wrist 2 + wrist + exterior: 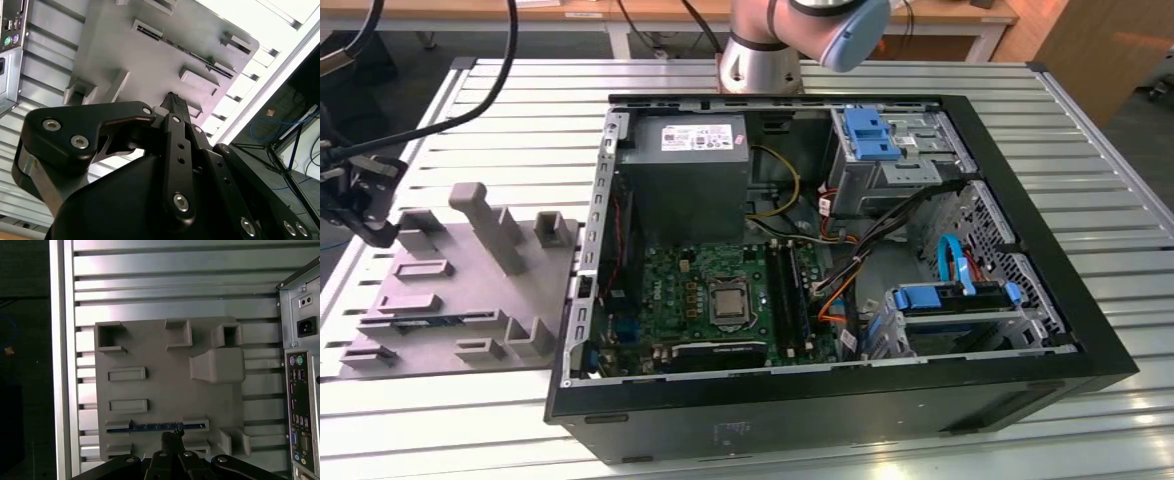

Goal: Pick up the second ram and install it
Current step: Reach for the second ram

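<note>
Closed and empty over the RAM stick [150, 426], 9 o'clock of the computer case [854, 410], the claw [172, 436] should open and straddle it squarely.

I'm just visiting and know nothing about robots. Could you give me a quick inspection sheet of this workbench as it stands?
Surface: slatted metal table, level.
Job's things: RAM stick lying in a slot of the grey holder tray; computer case open, with its motherboard exposed.
Clutter: nothing seen.
Gripper: gripper sits over the tray, right at the RAM stick; not touching it.
Cables: wire bundle inside the case; black cables hang at the exterior view's left.
Surroundings: wooden desk behind the table.
</note>
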Action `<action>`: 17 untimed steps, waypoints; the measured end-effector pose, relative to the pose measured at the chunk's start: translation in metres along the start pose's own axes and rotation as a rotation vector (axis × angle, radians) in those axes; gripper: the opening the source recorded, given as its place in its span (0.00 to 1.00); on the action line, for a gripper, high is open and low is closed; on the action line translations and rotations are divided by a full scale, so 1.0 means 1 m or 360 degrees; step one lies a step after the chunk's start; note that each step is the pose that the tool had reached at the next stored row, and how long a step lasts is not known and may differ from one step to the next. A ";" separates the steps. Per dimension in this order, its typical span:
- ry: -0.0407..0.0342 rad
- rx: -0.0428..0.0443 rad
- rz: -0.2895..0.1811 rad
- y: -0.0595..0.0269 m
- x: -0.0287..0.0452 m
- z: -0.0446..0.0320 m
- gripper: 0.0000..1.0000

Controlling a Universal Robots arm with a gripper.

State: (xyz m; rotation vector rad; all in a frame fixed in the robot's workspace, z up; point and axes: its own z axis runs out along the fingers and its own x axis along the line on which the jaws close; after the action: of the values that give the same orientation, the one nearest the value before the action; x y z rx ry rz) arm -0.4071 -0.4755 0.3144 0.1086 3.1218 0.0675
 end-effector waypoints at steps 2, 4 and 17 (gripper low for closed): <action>-0.0001 0.0000 0.0000 -0.0013 0.0027 0.0027 0.11; -0.0001 0.0000 0.0000 -0.0029 0.0053 0.0052 0.11; -0.0002 0.0000 -0.0008 -0.0076 0.0089 0.0258 0.11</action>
State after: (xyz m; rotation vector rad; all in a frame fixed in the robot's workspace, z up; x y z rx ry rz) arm -0.4160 -0.4813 0.2881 0.1011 3.1207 0.0677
